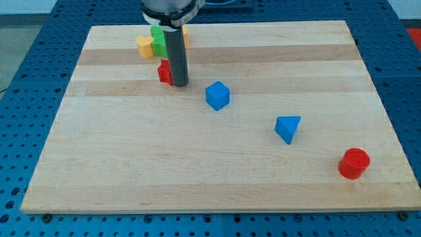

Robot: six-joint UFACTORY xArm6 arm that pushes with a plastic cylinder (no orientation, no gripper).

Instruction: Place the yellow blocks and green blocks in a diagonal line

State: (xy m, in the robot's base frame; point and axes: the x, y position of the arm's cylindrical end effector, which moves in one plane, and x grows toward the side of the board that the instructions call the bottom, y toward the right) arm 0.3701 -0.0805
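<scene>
Yellow plastic block (144,46) and green plastic block (158,39) bunched near wooden board's (217,171) top edge, no diagonal yet; my tip (180,85), gripperless, touching small red block (164,72).

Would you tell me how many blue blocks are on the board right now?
2. A blue cube lies near the board's middle, right of my tip; a blue triangular block lies further toward the view's bottom right. None seems hidden.
</scene>
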